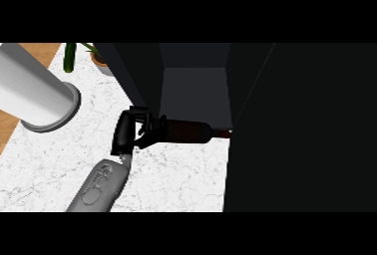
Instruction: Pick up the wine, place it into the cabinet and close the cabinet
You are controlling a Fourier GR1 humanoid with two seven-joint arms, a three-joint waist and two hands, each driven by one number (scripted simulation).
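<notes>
Wine bottle held on its side at the mouth of the open cabinet, neck pointing right, left robot hand curled round its base above the white table.

Bright, even light washes the white marble counter and softly shades one side of a pale grey cylinder, while the open cabinet and its door sink to near-black, the dark wine bottle in the black left hand barely separating from the gloom.
</notes>
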